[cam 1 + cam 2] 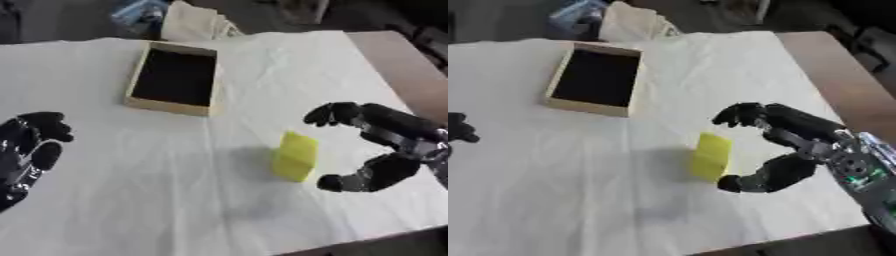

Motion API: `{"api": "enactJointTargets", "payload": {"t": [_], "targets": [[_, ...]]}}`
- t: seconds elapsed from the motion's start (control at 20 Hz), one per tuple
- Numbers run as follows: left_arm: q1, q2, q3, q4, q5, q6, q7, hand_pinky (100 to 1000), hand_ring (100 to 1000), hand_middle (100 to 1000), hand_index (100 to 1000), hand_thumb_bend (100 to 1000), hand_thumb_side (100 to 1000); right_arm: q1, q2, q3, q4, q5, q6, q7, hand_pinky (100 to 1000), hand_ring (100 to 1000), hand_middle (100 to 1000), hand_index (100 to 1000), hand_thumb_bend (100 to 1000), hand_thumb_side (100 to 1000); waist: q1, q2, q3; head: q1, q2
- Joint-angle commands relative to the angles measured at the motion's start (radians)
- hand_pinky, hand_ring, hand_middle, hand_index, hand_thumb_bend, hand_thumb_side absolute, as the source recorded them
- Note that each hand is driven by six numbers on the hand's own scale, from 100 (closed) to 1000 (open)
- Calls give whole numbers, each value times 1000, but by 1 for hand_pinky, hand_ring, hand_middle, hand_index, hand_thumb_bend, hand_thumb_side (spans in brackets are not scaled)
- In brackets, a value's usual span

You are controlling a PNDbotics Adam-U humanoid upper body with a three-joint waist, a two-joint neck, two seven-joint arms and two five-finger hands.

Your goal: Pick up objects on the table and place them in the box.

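Yellow block (295, 155): sits flat on the white cloth of the desk (175, 200), in front of the box and nearer my right side.
Material guess: looks like foam or sponge, so likely light, soft, not fragile; may squash if pinched at an edge.
Grip plan: take it across two opposite faces, mid-height, so it doesn't tip.
Right hand (785, 145): fingers spread and curved around the block's right side, fingers above, thumb below; not touching it as far as I can tell, holding nothing.
Left hand (31, 145): idle at the left edge, fingers relaxed, empty.
Box (173, 106): tan walls, dark inside, open top, further back on the desk, well apart from the block.
Risk: cloth is wrinkled, block could shift if nudged.
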Motion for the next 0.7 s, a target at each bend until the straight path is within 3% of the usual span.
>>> {"api": "enactJointTargets", "payload": {"t": [0.05,0.7], "targets": [[-9,20,-2,-11,-1,-2,-4,851,654,620,781,539,629,-27,-22,1,0,-7,16,4,772,796,862,920,601,793,3,-17,1,2,3],[-9,19,-3,-11,0,-2,-6,852,654,620,781,539,631,-88,4,24,107,11,26,5,766,791,856,921,593,810,6,-15,4,-4,6]]}}
